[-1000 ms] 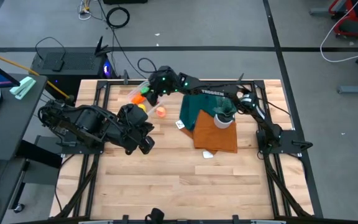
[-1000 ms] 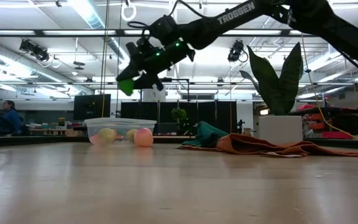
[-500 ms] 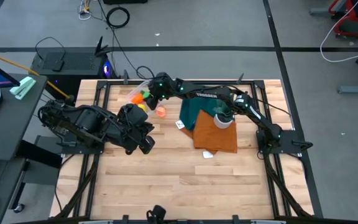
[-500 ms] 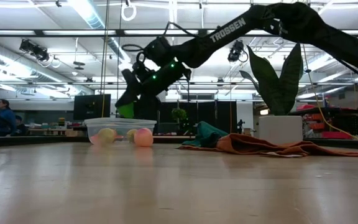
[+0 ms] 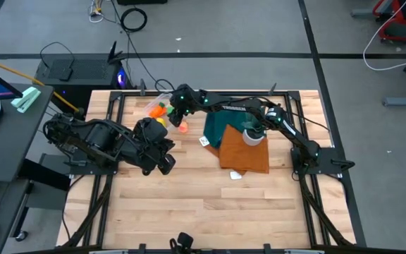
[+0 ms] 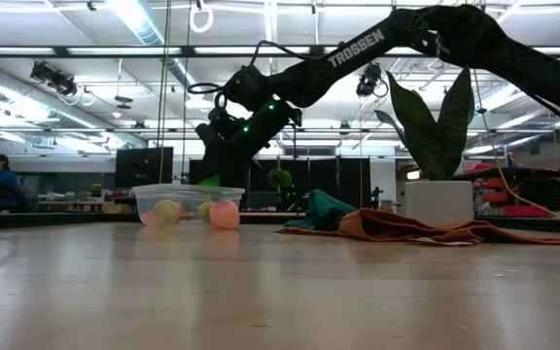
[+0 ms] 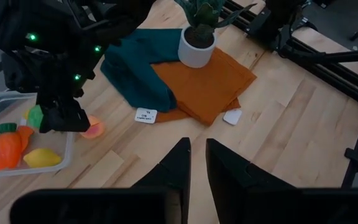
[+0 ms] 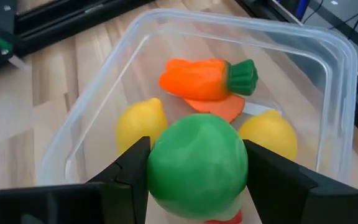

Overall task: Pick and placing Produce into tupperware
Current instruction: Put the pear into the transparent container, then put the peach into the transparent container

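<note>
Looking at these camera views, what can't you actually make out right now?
- Tiny red berry: only a red sliver under the round green toy fruit in the right wrist view.
- Clear squarish plastic container: its near wall is cut off by the right gripper in that view.
- Pink-orange toy peach: half hidden by that gripper in the left wrist view.

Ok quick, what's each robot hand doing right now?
Left end effector: closed, holding nothing, parked away from the toys.
Right end effector: closed on the green piece, over the tupperware.

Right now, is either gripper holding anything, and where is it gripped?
The right gripper holds the green piece by its two sides; the left gripper holds nothing.
</note>
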### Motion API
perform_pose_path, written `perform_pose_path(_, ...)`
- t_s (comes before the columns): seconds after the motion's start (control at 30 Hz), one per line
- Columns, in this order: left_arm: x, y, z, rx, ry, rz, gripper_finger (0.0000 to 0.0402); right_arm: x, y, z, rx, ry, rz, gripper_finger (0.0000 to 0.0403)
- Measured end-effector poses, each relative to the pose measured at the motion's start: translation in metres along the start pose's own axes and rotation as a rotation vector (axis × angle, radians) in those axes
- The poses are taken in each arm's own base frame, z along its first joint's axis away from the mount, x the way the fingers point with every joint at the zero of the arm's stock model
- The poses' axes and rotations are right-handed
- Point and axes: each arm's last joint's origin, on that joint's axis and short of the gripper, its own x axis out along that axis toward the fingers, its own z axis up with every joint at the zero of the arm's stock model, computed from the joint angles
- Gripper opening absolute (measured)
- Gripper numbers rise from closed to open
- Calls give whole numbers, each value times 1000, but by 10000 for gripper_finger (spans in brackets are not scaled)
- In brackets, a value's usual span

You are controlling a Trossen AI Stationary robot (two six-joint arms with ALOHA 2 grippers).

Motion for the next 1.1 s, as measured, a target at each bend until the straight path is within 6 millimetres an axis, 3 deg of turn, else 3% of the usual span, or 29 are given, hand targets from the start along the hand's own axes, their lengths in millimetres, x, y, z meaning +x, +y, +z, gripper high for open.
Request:
perform_pose_path(0.33, 0, 0, 0, 0, 0, 0, 53, 0, -1, -3, 5, 31, -9, 177)
perform_pose_path(0.9, 0, 0, 0, 2, 0, 1, 57, 0, 0, -4, -5, 41, 2, 223)
perform_pose_path(1.1, 0, 0, 0, 4, 1, 1, 58, -12, 4, 12, -60, 1, 4, 231)
